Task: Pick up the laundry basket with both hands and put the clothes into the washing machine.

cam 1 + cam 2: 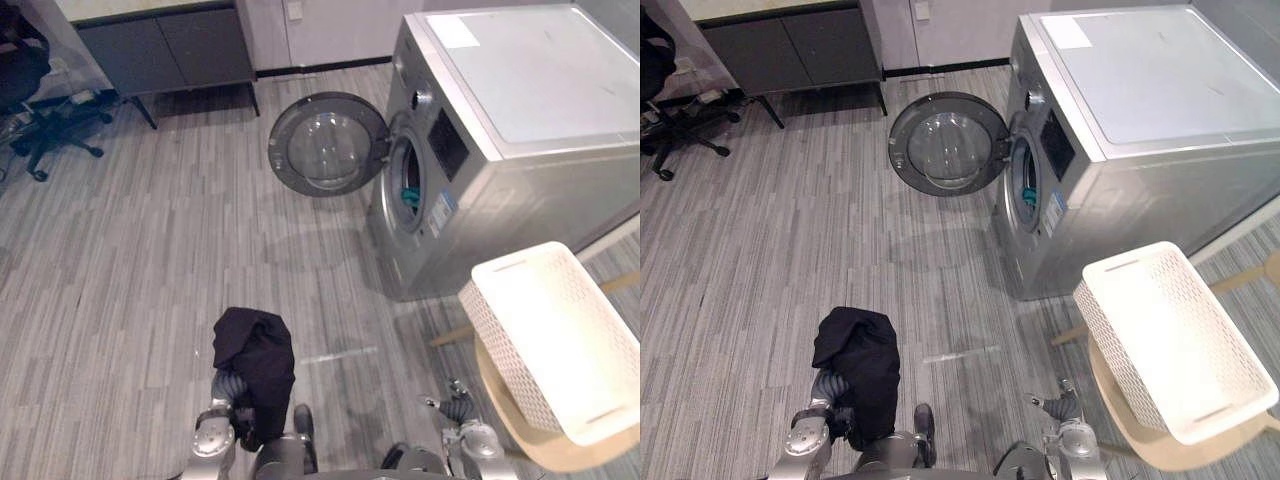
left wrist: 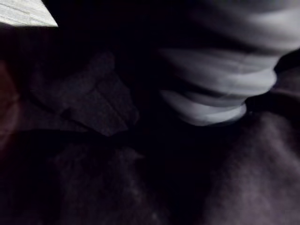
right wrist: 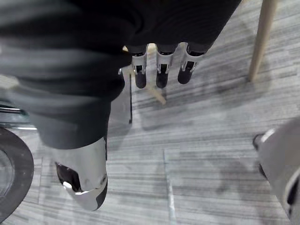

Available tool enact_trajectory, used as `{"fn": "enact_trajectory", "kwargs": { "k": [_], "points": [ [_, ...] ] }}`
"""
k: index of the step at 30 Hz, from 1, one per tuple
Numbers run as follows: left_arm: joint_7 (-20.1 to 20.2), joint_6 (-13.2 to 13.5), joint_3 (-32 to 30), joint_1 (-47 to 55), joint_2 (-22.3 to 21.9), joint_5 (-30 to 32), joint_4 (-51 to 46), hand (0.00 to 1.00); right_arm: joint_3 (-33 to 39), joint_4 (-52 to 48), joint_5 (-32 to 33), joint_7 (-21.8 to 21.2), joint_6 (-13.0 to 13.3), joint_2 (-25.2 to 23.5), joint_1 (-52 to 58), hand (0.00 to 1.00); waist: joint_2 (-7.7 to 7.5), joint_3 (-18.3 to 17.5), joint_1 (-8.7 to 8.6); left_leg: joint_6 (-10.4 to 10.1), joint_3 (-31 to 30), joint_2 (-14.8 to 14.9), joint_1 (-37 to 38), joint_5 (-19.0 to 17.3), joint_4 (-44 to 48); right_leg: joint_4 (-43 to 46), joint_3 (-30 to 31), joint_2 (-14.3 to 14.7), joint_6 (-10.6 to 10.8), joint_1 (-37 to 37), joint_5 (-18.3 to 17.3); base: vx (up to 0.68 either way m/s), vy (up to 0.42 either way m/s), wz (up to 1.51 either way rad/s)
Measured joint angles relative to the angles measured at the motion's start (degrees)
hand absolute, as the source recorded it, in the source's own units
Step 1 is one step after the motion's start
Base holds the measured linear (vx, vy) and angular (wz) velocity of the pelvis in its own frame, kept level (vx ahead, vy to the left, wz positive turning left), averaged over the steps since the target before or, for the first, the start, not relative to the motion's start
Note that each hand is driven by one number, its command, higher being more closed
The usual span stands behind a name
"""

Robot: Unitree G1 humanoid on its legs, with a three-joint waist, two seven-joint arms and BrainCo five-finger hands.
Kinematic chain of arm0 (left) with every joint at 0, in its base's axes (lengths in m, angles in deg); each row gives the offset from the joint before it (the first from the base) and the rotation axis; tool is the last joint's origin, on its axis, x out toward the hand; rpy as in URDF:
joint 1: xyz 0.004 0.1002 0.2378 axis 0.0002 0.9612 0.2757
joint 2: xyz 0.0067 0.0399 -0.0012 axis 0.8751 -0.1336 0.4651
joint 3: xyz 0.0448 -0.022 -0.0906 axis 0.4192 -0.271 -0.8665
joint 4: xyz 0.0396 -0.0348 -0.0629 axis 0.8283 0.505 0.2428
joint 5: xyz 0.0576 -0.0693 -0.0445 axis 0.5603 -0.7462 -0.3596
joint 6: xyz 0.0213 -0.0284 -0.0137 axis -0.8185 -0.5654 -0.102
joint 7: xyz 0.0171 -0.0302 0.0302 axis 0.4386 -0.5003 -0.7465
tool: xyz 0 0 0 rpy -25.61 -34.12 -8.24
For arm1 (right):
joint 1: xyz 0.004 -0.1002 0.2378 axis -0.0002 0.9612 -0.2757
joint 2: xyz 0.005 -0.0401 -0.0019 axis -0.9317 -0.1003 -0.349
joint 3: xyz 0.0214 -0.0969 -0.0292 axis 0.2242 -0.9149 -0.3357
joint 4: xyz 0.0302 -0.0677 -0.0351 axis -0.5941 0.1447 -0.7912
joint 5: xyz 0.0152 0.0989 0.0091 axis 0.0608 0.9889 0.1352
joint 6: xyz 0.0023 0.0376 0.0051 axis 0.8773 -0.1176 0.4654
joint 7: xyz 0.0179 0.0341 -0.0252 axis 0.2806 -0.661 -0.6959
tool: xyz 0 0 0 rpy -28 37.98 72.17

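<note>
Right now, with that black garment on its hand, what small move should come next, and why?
Probably a step toward the washing machine, carrying the black garment draped over the left hand: the round door stands open, but the drum opening lies well ahead.

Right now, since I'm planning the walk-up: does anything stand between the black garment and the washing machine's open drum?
Nothing visible does. Only plain floor lies between the black garment and the drum opening. The door is swung wide open towards the robot's left, out of the path.

Grey plank floor (image 1: 140,260), dark cabinet (image 1: 165,50)
</note>
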Motion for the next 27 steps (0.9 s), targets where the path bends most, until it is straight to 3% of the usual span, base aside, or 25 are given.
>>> {"fn": "enact_trajectory", "kwargs": {
  "k": [1,2,3,5,6,7,8,9,10,11,12,13,14,15,16,17,18,20,22,24,25,26,27],
  "points": [
    [-0.1,-0.1,0.0,0.3,0.4,0.0,-1.3,1.00,-0.2,-1.1,0.2,0.0,0.1,-0.6,0.4,0.00,0.08,0.3,-0.11,0.5,-1.5,0.2,1.6,-0.9,0.4,5.0,4.3,0.8,1.1,-2.8,2.1,0.41,0.153,0.43],
    [-0.1,-0.2,0.3,-0.2,0.7,0.0,-2.3,1.00,-0.3,-2.5,0.6,0.0,0.1,-2.0,0.8,0.00,0.02,0.8,-0.29,0.8,-3.4,0.5,2.8,-2.5,0.9,9.3,8.3,4.7,4.0,-5.7,-3.3,0.43,0.066,0.48],
    [-0.4,-0.1,0.1,-0.9,1.0,0.0,-2.8,1.00,-0.4,-3.1,1.1,0.0,0.3,-2.5,1.1,0.00,-0.43,0.9,-0.32,0.7,-4.4,0.5,3.8,-3.2,0.5,9.4,8.6,7.3,3.8,-7.4,-6.2,0.39,0.026,0.64],
    [-0.9,-0.1,0.4,-2.4,0.8,0.0,-2.7,1.00,-0.3,-3.1,1.7,0.1,0.6,-2.3,0.9,0.00,-0.85,1.0,-0.89,0.6,-6.2,0.1,5.1,-4.2,-0.6,5.0,7.3,10.5,4.6,-10.4,-8.1,0.34,0.003,0.59],
    [-1.1,-0.1,0.7,-3.5,0.8,0.0,-2.2,1.00,-0.3,-2.7,1.7,0.3,0.6,-1.9,0.5,0.00,-0.63,1.1,-1.89,0.8,-7.9,-0.3,6.3,-5.0,-1.5,-1.5,5.1,12.2,4.8,-12.9,-7.9,0.32,-0.024,0.56],
    [-1.1,0.0,0.6,-4.1,0.5,0.0,-1.8,1.00,-0.4,-2.3,1.7,0.6,0.7,-1.7,0.3,0.00,-0.44,1.3,-2.17,0.7,-8.6,-0.3,6.9,-5.3,-1.8,-5.3,4.1,12.8,4.6,-13.3,-7.4,0.43,-0.047,0.78],
    [-1.0,0.0,0.7,-5.5,0.2,0.0,-0.4,1.00,-0.4,-1.0,1.7,0.9,0.6,-1.5,-0.2,0.00,-0.39,1.6,-3.13,-0.2,-10.1,-0.3,8.7,-5.3,-2.7,-15.2,2.4,14.0,4.4,-13.1,-4.7,0.51,-0.078,0.79],
    [-1.0,0.0,1.0,-6.2,0.2,0.0,0.4,1.00,-0.3,-0.1,1.6,0.9,0.6,-1.4,-0.1,0.00,-0.57,1.7,-3.35,-2.1,-11.6,-0.8,10.6,-6.5,-3.4,-23.2,2.5,15.4,2.4,-13.3,-0.3,0.53,-0.101,0.78],
    [-1.0,0.0,1.3,-6.5,0.2,0.0,0.8,1.00,-0.3,0.0,1.6,0.9,0.6,-1.4,0.1,0.00,-1.27,1.5,-3.43,-3.1,-12.2,-0.8,11.6,-7.1,-3.4,-24.2,2.6,15.7,0.9,-13.2,2.2,0.62,-0.152,0.84],
    [-1.0,0.0,2.2,-6.9,-0.2,0.3,1.9,1.00,-0.4,0.0,1.6,0.9,0.5,-1.3,0.7,0.00,-0.50,1.6,-4.14,-4.7,-13.2,0.0,13.0,-8.1,-2.6,-22.9,2.2,15.7,-3.6,-12.1,5.7,0.65,-0.177,0.64],
    [-0.9,-0.2,2.9,-7.3,-0.8,0.5,1.4,1.00,-0.4,-0.6,1.6,0.9,0.5,-1.3,0.4,0.00,0.79,2.2,-3.89,-6.3,-11.8,1.9,12.0,-7.9,2.5,-21.0,0.2,16.1,-3.8,-10.5,2.9,0.66,-0.188,0.55],
    [-0.9,-0.2,3.0,-7.3,-1.0,0.5,1.3,1.00,-0.5,-0.9,1.6,0.8,0.5,-1.4,0.3,0.00,0.90,2.2,-3.70,-6.9,-10.7,2.4,11.0,-7.6,6.3,-21.0,0.0,16.5,-4.3,-9.4,1.7,0.65,-0.195,0.16],
    [-0.5,-0.2,3.0,-7.2,-2.0,0.5,1.2,1.00,-1.3,-2.1,1.6,0.8,0.5,-1.3,0.2,0.00,1.86,2.7,-3.56,-8.6,-8.2,4.7,7.3,-5.1,19.7,-21.9,-0.5,18.4,-5.2,-5.3,0.5,0.75,-0.228,-0.17],
    [0.3,-0.2,3.0,-6.4,-2.7,0.5,0.4,1.00,-2.9,-4.4,1.7,0.9,0.7,-1.6,0.7,0.00,2.05,2.9,-3.00,-8.1,-7.2,8.6,2.6,0.2,35.1,-24.4,0.4,20.9,-6.2,0.2,-0.5,0.62,-0.184,-0.32],
    [0.4,-0.2,3.0,-6.1,-2.7,0.5,-0.4,1.00,-3.3,-5.2,1.7,0.9,0.8,-1.7,0.6,0.00,1.91,3.0,-2.83,-7.7,-6.5,9.7,0.7,-0.4,40.1,-25.3,1.3,21.8,-6.3,2.1,-0.9,0.66,-0.161,-0.72],
    [0.8,-0.2,3.7,-5.7,-2.9,0.5,-2.1,1.00,-4.0,-7.2,1.7,0.9,1.2,-1.9,0.6,0.00,1.56,3.1,-2.00,-5.8,-5.0,11.7,-3.0,-1.7,48.2,-27.1,3.8,23.4,-6.7,5.7,-1.6,0.49,-0.083,-0.99],
    [1.5,-0.1,4.6,-5.7,-3.3,0.5,-3.3,1.00,-4.0,-7.9,1.7,1.0,1.3,-1.9,0.5,0.00,0.91,3.1,-0.64,-4.5,-3.4,12.4,-6.1,-2.5,49.9,-29.1,6.8,24.0,-6.7,8.4,-1.7,0.57,-0.085,-1.05],
    [1.8,0.0,5.1,-6.0,-4.2,0.5,-3.8,1.00,-3.8,-7.9,1.8,1.0,1.2,-1.9,0.4,0.00,0.59,3.1,0.17,-3.4,-3.1,12.5,-9.4,-3.4,46.1,-31.1,9.9,24.4,-6.7,11.1,-1.7,0.41,0.015,-0.98],
    [2.4,-0.1,5.2,-6.0,-4.7,0.6,-3.7,1.00,-3.5,-7.5,2.1,1.0,0.7,-2.0,0.5,0.00,0.47,3.1,0.13,-3.9,-4.4,11.4,-11.3,-5.4,37.6,-32.6,13.6,24.6,-6.6,13.8,-1.7,0.37,0.115,-1.17],
    [2.5,-0.1,5.2,-5.6,-4.9,0.7,-3.6,1.00,-3.3,-7.4,2.1,1.2,0.6,-2.1,0.5,0.00,0.27,3.2,0.65,-4.5,-10.1,8.3,-11.5,-5.7,25.3,-32.4,19.4,24.6,-5.2,15.1,-2.5,0.31,0.199,-1.47],
    [2.5,-0.1,5.3,-5.9,-4.9,0.7,-3.2,1.00,-2.5,-7.2,2.1,1.4,0.6,-1.9,0.6,0.00,0.35,3.1,1.43,-5.2,-14.0,6.7,-11.2,-5.2,19.5,-32.0,22.3,24.4,-3.4,15.3,-3.7,0.40,0.353,-1.87],
    [2.3,-0.1,5.8,-5.7,-5.1,0.7,-3.0,1.00,-2.4,-6.7,2.0,1.9,0.5,-1.7,0.3,0.00,1.06,2.6,1.82,-7.1,-18.5,5.9,-10.0,-2.7,12.6,-30.3,26.2,24.8,0.1,15.0,-6.7,0.41,0.386,-1.91],
    [2.3,-0.1,6.0,-5.4,-5.3,0.7,-2.3,1.00,-2.1,-6.8,2.0,2.1,0.5,-1.4,0.4,0.00,2.30,1.8,1.58,-6.5,-20.2,6.4,-10.0,0.4,10.8,-29.4,27.6,25.8,1.3,14.8,-8.3,0.39,0.450,-1.95]
  ]
}}
